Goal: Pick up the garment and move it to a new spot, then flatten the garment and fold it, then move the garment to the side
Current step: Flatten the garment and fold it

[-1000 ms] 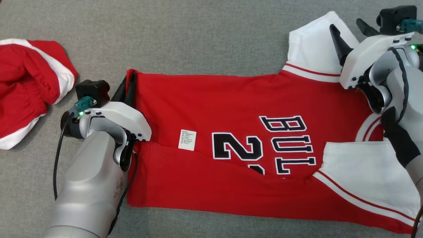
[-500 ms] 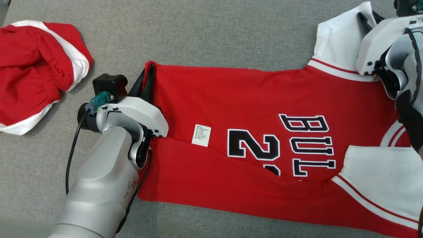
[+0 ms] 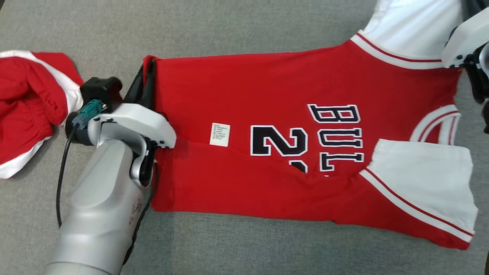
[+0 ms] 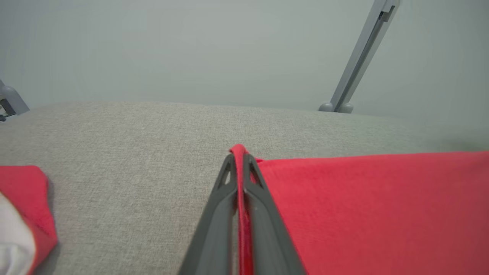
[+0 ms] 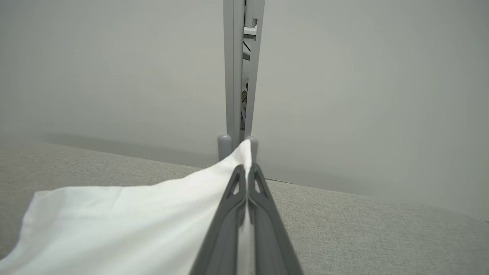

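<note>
Seen from my head, the jersey lies spread just right of the shorts, with my left pincer at the hem corner nearest them; my left wrist shows it clamped tight on that red hem, and my right wrist shows my right pincer pinching the white sleeve farthest from the shorts, so I judge I'm stretching it flat.

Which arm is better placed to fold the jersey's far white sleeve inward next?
Right, probably. The right gripper is shut on that sleeve, while the left gripper is clamped on the hem corner at the other end of the jersey.
</note>
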`<state>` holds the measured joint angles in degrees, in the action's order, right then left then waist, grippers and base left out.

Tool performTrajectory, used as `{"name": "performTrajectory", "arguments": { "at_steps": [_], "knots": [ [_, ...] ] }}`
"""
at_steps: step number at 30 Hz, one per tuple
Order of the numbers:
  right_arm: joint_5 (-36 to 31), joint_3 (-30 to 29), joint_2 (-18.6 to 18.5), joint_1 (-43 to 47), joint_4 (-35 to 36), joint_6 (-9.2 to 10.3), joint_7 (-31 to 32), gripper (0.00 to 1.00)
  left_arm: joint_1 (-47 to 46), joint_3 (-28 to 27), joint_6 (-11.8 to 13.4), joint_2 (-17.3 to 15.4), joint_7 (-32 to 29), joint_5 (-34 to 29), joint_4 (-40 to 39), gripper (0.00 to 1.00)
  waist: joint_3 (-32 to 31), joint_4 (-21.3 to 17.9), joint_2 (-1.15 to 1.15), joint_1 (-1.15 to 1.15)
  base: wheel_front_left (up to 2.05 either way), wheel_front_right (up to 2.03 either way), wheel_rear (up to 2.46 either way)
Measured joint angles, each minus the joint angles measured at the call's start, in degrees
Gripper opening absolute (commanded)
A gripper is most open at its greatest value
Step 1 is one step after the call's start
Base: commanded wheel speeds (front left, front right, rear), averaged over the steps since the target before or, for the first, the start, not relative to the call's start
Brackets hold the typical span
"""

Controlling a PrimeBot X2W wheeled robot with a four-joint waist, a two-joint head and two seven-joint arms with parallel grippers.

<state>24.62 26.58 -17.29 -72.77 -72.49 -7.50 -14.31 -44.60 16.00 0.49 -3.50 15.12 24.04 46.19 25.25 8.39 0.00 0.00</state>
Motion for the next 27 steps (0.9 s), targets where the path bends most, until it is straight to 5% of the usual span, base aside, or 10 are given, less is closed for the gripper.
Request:
{"name": "performTrajectory", "arguments": {
  "at_steps": [6,15,27],
  "knots": [
    [2.1,-1.0,1.5,7.4,10.2,0.0,-0.6,0.0,4.4,-3.4,-2.5,-1.9,0.0,-3.2,0.0,0.0,-3.8,-3.0,0.0,0.0,0.0,0.0,0.0],
    [8.6,-1.5,1.9,30.3,25.9,0.0,-0.7,0.0,13.5,-7.0,-4.5,-3.6,0.0,-5.5,0.8,0.0,-9.9,-6.9,0.0,0.0,0.0,0.0,0.0],
    [11.2,-3.2,4.0,48.2,31.7,0.0,-0.7,0.0,25.7,-12.3,-5.5,-2.2,0.0,-7.7,-3.1,0.0,-16.6,-10.6,0.0,0.0,0.0,0.0,0.0]
  ]
}}
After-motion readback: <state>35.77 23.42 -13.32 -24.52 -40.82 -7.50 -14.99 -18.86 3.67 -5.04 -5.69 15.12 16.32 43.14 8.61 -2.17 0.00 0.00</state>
